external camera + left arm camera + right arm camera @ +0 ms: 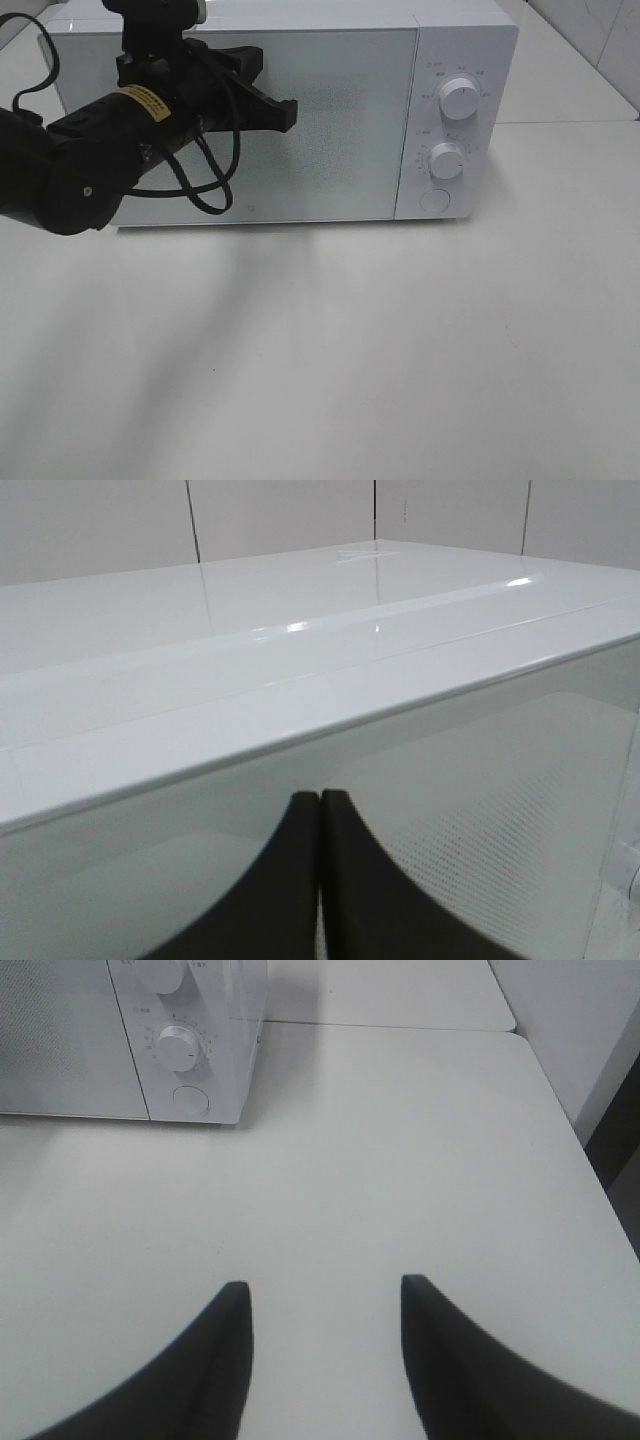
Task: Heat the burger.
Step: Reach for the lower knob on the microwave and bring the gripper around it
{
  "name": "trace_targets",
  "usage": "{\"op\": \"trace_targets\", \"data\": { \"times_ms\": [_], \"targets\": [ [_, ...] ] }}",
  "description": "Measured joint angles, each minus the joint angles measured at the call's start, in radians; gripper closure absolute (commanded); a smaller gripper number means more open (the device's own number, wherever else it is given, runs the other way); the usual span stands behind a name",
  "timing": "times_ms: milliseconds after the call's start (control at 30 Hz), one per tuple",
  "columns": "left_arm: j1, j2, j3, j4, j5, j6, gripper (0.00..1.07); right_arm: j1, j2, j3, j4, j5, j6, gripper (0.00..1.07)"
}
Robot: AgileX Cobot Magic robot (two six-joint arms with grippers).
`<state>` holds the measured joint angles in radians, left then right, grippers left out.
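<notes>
The burger is out of view. A white microwave (340, 120) stands at the back of the table with its door shut. My left gripper (286, 111) is shut and empty, its black fingers pressed together in front of the upper part of the door. In the left wrist view the gripper (320, 798) points at the door just below the microwave's top edge (300, 730). I cannot tell whether it touches the door. My right gripper (323, 1288) is open and empty above bare table, to the right of the microwave (60, 1050). It does not show in the exterior view.
The microwave's control panel has two round knobs (459, 97) (446, 160) and a round button (433, 199). The white table (400, 340) spreads in front. The table's right edge (570, 1120) shows in the right wrist view. A black cable (205, 190) hangs from the left arm.
</notes>
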<state>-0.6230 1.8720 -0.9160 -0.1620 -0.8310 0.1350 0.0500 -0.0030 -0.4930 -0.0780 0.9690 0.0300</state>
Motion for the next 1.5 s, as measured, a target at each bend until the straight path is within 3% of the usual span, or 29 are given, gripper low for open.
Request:
{"op": "trace_targets", "data": {
  "times_ms": [167, 367, 900, 1033, 1167, 1200, 1233, 1267, 1300, 1333, 1367, 1400, 1433, 1467, 1500],
  "targets": [
    [-0.07, -0.09, 0.099, -0.008, 0.006, 0.011, 1.07, 0.0, 0.0, 0.0, 0.0, 0.0, 0.0, 0.59],
    [-0.115, -0.145, 0.124, -0.009, 0.074, 0.012, 1.07, 0.0, 0.0, 0.0, 0.0, 0.0, 0.0, 0.59],
    [-0.261, -0.398, 0.125, 0.002, 0.682, 0.012, 1.07, 0.0, 0.0, 0.0, 0.0, 0.0, 0.0, 0.59],
    [-0.268, -0.456, 0.125, 0.002, 0.772, 0.012, 1.07, 0.0, 0.0, 0.0, 0.0, 0.0, 0.0, 0.59],
    [-0.27, -0.565, 0.126, 0.001, 0.971, -0.004, 1.06, 0.0, 0.0, 0.0, 0.0, 0.0, 0.0, 0.59],
    [-0.27, -0.586, 0.126, 0.001, 1.016, -0.014, 0.97, 0.0, 0.0, 0.0, 0.0, 0.0, 0.0, 0.59],
    [-0.27, -0.586, 0.126, 0.001, 1.016, -0.014, 0.97, 0.0, 0.0, 0.0, 0.0, 0.0, 0.0, 0.59],
    [-0.27, -0.621, 0.126, 0.001, 1.092, -0.035, 0.91, 0.0, 0.0, 0.0, 0.0, 0.0, 0.0, 0.59],
    [-0.27, -0.639, 0.126, 0.001, 1.13, -0.048, 0.74, 0.0, 0.0, 0.0, 0.0, 0.0, 0.0, 0.59],
    [-0.27, -0.639, 0.126, 0.001, 1.13, -0.048, 0.74, 0.0, 0.0, 0.0, 0.0, 0.0, 0.0, 0.59],
    [-0.27, -0.668, 0.126, 0.003, 1.186, -0.081, 0.5, 0.0, 0.0, 0.0, 0.0, 0.0, 0.0, 0.59],
    [-0.269, -0.683, 0.126, 0.004, 1.214, -0.101, 0.36, 0.0, 0.0, 0.0, 0.0, 0.0, 0.0, 0.59],
    [-0.269, -0.683, 0.126, 0.004, 1.214, -0.101, 0.36, 0.0, 0.0, 0.0, 0.0, 0.0, 0.0, 0.59],
    [-0.258, -0.71, 0.126, 0.006, 1.271, -0.135, 0.12, 0.0, 0.0, 0.0, 0.0, 0.0, 0.0, 0.59],
    [-0.245, -0.72, 0.126, 0.008, 1.295, -0.155, 0.04, 0.0, 0.0, 0.0, 0.0, 0.0, 0.0, 0.59]
  ]
}}
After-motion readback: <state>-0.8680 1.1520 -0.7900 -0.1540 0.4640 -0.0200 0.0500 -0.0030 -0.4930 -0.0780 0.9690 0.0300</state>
